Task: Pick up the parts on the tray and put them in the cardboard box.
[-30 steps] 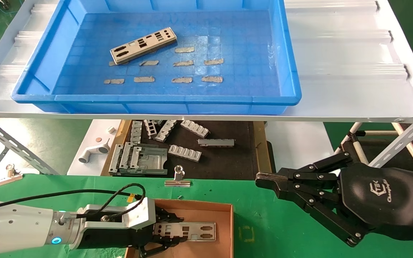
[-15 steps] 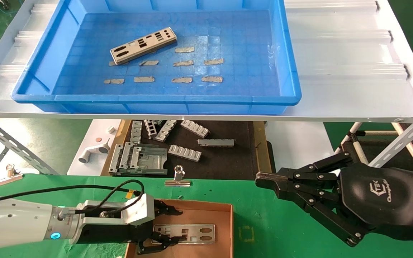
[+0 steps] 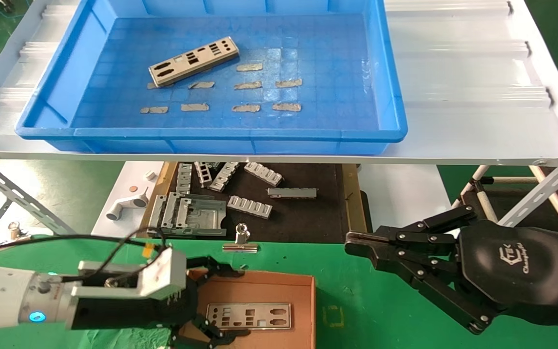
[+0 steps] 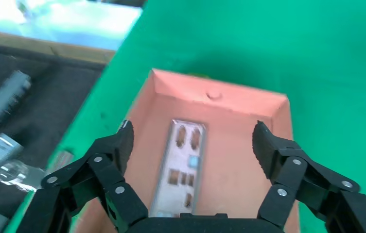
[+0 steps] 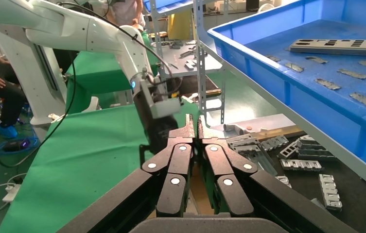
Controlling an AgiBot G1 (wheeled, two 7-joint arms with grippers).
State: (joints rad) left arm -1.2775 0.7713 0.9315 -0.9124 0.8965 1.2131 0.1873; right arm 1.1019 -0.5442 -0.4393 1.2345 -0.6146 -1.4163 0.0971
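A silver punched plate lies flat in the brown cardboard box on the green cloth; the left wrist view shows the same plate and the box. My left gripper hovers over the box's left end, open, its jaws spread wide with nothing between them. Another plate rests in the blue tray on the upper shelf, left of centre. My right gripper is parked at the right, shut and empty.
Tan tape scraps dot the tray floor. Below the shelf, a black mat with a wooden rim holds grey ribbed brackets and a larger metal frame. A binder clip lies beside the box's far edge.
My left gripper let go of the plate, opened wide and drew back to the left and upward. The plate now lies free in the box. The right arm has not moved.
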